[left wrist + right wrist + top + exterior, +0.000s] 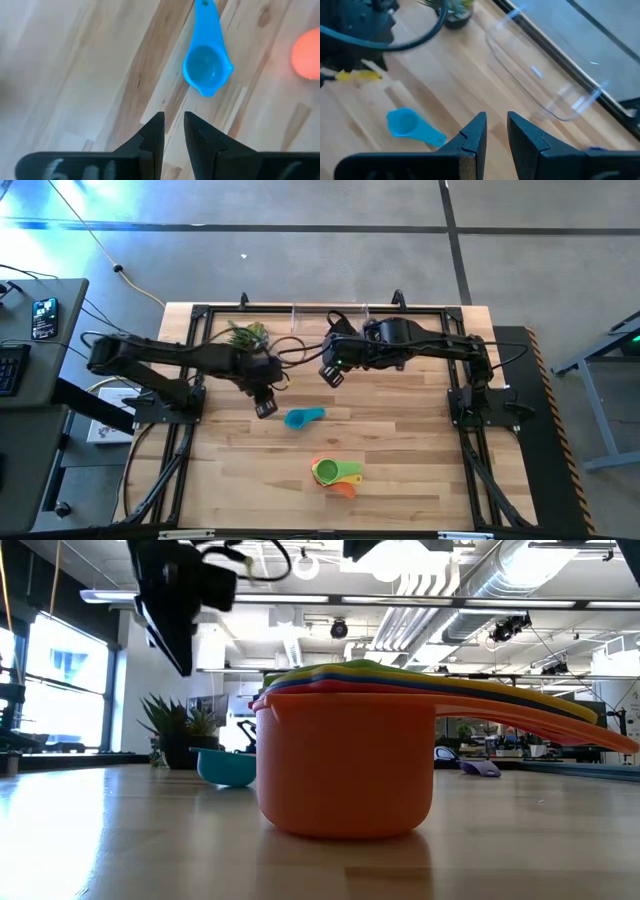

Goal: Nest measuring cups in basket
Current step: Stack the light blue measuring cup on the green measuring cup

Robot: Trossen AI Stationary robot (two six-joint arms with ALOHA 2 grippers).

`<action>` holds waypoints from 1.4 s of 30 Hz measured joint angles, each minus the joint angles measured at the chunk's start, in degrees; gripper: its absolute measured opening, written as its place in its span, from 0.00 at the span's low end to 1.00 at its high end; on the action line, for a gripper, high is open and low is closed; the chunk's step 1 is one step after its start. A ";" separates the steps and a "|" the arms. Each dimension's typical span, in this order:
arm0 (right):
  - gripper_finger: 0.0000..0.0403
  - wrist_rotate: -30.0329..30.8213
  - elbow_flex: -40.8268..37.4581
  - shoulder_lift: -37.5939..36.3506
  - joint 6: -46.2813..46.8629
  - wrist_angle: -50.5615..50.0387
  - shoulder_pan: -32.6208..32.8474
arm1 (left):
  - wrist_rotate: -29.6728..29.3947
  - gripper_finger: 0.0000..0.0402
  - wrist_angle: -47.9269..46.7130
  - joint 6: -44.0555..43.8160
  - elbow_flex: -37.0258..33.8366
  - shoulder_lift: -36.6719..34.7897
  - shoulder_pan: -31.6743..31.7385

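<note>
Orange, at the bottom of a small nested stack (336,473), marks the nearest measuring cup; green and yellow cups sit inside it, and the low view hints at further coloured rims between them, though how many cannot be told. This stack rests on the bare counter (420,440), on the near side of both grippers and well apart from them, so the nesting is partly done but in the wrong place.

Next out, a light blue cup (303,417) lies alone on the wood, just beside the left gripper (265,408) and slightly toward the near edge. The left gripper hovers over the counter with its fingers a narrow gap apart and nothing between them. The right gripper (331,374) hangs beyond the blue cup, toward the far side, fingers likewise slightly parted and empty.

Farthest, past the right gripper against the far edge, stands the clear basket (540,85); it appears to hold no cups. A small purple cup (481,768) seems to lie far off on the counter in the low view. A spiky green plant (247,334) stands beside the basket, beyond the left gripper.

By this reading the task is early: loose cups remain to be joined, and nothing has yet reached the basket.
</note>
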 joint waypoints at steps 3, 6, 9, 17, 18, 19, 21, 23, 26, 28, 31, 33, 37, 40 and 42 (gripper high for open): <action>0.17 -2.00 0.00 0.00 -1.48 2.91 0.00 | -0.57 0.16 -2.86 -0.43 0.00 -3.99 -0.09; 0.19 -3.65 0.00 0.05 -2.87 5.45 0.00 | -1.33 0.16 -4.76 -1.76 0.00 -7.78 -0.15; 0.25 -5.01 0.02 0.28 -3.91 7.31 0.00 | -1.37 0.16 -5.31 -2.19 0.00 -11.08 -0.15; 0.40 -11.90 0.02 2.97 -13.56 13.76 0.04 | -1.38 0.16 -5.81 -3.54 0.07 -17.80 -0.17; 0.40 -12.92 0.02 3.47 -14.72 15.15 0.04 | -1.38 0.16 -5.89 -3.97 0.07 -18.45 -0.16; 0.41 -13.60 0.02 4.09 -15.94 15.94 0.04 | -1.38 0.16 -5.78 -4.40 0.07 -19.13 -0.17; 0.41 -14.08 0.02 5.37 -18.63 17.41 0.04 | -1.45 0.16 -5.91 -5.09 0.07 -20.27 -0.13; 0.41 -15.02 0.02 6.84 -21.18 18.76 0.07 | -1.54 0.16 -5.90 -6.58 0.04 -21.39 -0.15; 0.41 -17.78 0.02 8.93 -24.09 20.28 0.04 | -1.55 0.16 -6.00 -7.94 0.04 -22.78 -0.14; 0.41 -18.71 0.02 10.12 -25.67 21.01 0.04 | -1.55 0.16 -5.82 -7.99 0.04 -23.47 -0.13; 0.41 -19.23 0.02 12.17 -28.09 22.10 0.04 | -2.06 0.16 -5.69 -9.26 0.04 -24.09 -0.14; 0.41 -20.44 0.02 13.49 -29.20 22.70 0.04 | -3.00 0.16 -5.91 -9.31 0.04 -24.29 -0.15; 0.41 -21.61 0.02 16.34 -31.89 23.70 0.04 | -3.28 0.16 -5.95 -9.39 0.04 -24.37 -0.13; 0.41 -22.33 0.02 18.59 -33.28 23.74 0.04 | -3.28 0.16 -5.95 -9.39 0.04 -24.39 -0.15; 0.41 -23.63 0.02 20.13 -33.64 23.93 0.04 | -3.28 0.16 -5.95 -9.39 0.04 -24.35 -0.15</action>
